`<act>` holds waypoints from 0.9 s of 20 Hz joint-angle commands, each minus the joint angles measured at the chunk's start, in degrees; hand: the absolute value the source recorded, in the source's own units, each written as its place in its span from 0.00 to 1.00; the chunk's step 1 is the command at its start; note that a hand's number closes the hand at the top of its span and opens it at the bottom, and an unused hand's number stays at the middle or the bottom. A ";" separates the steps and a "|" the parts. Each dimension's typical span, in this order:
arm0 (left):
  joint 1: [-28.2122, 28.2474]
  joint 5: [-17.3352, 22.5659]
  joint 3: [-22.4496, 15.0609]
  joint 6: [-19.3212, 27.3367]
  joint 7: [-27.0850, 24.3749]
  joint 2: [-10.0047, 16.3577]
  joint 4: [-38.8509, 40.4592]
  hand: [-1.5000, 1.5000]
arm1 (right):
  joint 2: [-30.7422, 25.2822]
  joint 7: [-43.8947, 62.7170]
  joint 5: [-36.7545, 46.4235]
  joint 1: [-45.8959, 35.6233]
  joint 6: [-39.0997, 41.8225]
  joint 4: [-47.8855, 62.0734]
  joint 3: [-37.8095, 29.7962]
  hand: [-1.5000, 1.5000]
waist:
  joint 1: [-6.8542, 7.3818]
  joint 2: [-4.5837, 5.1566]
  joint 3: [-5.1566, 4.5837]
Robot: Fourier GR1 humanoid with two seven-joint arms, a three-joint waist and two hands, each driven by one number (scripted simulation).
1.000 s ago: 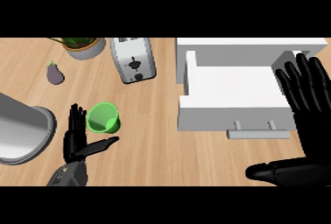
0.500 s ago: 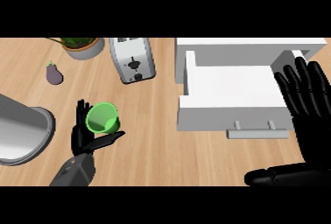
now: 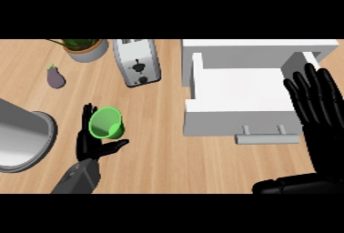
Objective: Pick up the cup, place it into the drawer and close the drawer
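Head view: we see the left hand at the near left, now closed in on the green cup. A second ago it stood just left of the cup. Now its fingers rise against the cup's left side and the thumb stretches along its near side, still open. The cup has hardly moved and shows its mouth to us. It is still on the counter. We judge the grasp not yet made and the closing of the fingers next. The drawer stands open, well apart to the right. The right hand rests at the drawer's right edge, fingers straight and spread.
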 commanded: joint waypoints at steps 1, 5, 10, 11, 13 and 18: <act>-2.68 1.03 1.20 -6.11 -1.22 1.87 3.80 0.00 | 0.06 2.32 0.96 -1.49 -1.11 -1.39 0.75 0.00 | -0.25 0.12 -0.04; -1.65 0.18 -0.04 -7.86 -4.40 0.76 2.45 1.00 | -1.30 -0.06 -1.64 0.31 1.44 0.95 -2.02 0.00 | -0.08 0.06 -0.01; -0.80 -1.99 -1.12 -3.00 -10.50 -1.04 2.28 1.00 | -0.83 -2.50 -0.57 -1.41 1.28 3.14 -1.90 0.00 | 0.03 0.08 0.00; -1.87 -1.42 -0.82 -1.88 -8.29 -0.06 0.12 1.00 | -1.96 2.81 -2.36 -3.99 0.28 1.68 -2.95 0.00 | 0.26 -0.04 0.01; 0.10 -2.07 -1.16 -3.52 -10.59 -0.12 1.16 1.00 | -1.56 1.25 -1.67 -3.70 0.41 1.36 -2.49 0.00 | 0.18 -0.01 0.00; 7.08 -2.49 -3.82 -7.37 -8.06 1.54 -7.70 1.00 | -1.93 1.14 -1.34 -1.01 0.52 -0.03 -3.24 0.00 | 1.09 -0.41 0.10</act>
